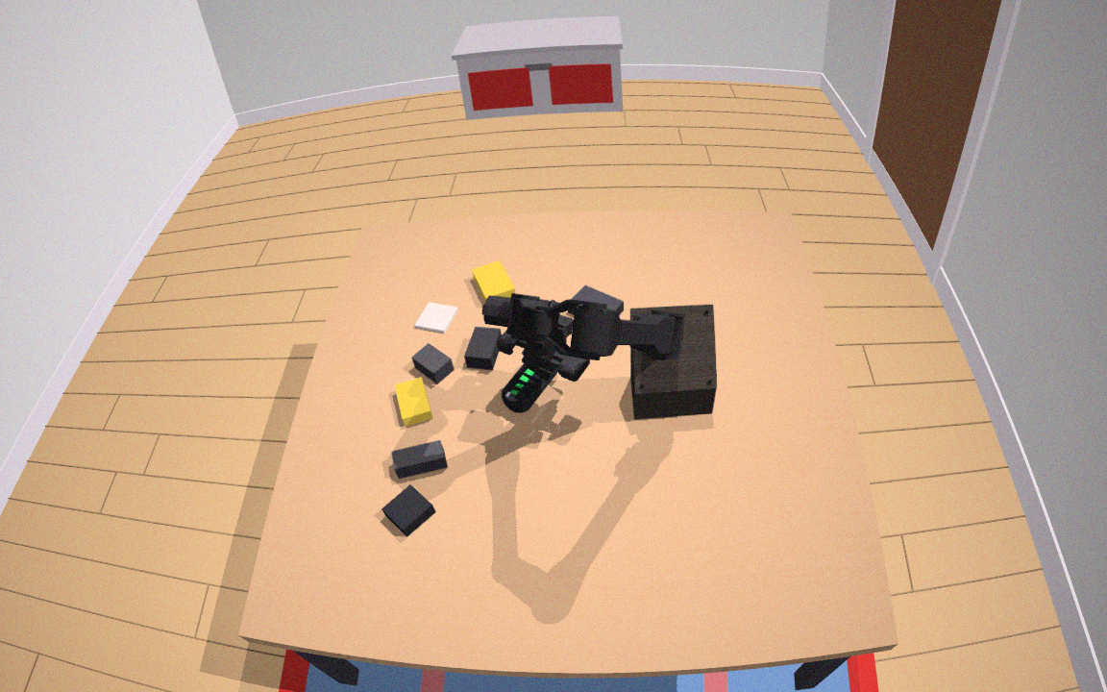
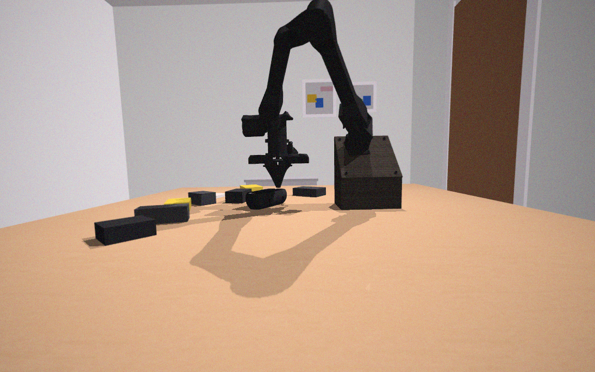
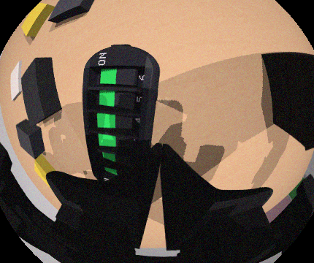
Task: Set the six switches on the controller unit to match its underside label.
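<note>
Dark grey and likely stiff, the controller [image 1: 528, 384] [image 2: 266, 199] [image 3: 151, 88] wants gripping across its narrow sides; the empty tool [image 1: 551, 365] [image 2: 278, 186] [image 3: 161, 148] is pressed together.

We cannot see the bottom of the dark grey plastic controller unit [image 1: 516, 401] [image 2: 266, 199] [image 3: 151, 84], so its label is hidden. In the wrist view, the black metal gripper [image 1: 542, 354] [image 2: 278, 186] [image 3: 161, 148] covers the unit's end toward six o'clock, hiding some numbers. A yellow block [image 3: 38, 20] is cut off at eleven o'clock. From the side, we cannot see the switches.
</note>
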`<act>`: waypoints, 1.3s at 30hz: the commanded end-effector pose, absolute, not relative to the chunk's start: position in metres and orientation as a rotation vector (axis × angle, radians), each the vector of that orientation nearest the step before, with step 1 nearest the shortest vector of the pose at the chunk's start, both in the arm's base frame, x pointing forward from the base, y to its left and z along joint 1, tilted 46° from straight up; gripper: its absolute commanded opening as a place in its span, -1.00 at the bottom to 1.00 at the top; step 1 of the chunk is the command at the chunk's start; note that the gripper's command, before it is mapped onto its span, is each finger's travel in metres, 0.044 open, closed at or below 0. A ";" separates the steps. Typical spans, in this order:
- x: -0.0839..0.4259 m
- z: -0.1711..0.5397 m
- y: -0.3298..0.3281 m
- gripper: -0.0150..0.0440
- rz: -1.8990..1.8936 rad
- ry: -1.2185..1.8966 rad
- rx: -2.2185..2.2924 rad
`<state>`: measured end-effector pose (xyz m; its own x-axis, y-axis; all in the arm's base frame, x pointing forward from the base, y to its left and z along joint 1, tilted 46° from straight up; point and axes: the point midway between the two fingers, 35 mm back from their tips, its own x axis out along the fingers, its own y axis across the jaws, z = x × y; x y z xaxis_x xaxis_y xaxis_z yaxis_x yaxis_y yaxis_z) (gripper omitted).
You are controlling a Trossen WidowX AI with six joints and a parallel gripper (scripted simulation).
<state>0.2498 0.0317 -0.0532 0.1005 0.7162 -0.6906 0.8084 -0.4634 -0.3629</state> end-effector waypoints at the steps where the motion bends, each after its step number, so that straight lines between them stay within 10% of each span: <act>1: 0.248 -0.053 0.033 -0.49 -1.311 1.568 2.252; 12: 0.250 -0.053 0.032 -0.49 -1.306 1.566 2.248; 24: 0.245 -0.019 -0.005 0.58 -1.307 1.563 2.247; 36: 0.245 -0.019 -0.005 -0.49 -1.307 1.563 2.247; 39: 0.245 -0.019 -0.005 -0.49 -1.307 1.563 2.247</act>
<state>0.2438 -0.0035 -0.0190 0.0992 0.7176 -0.6893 0.8044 -0.4656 -0.3690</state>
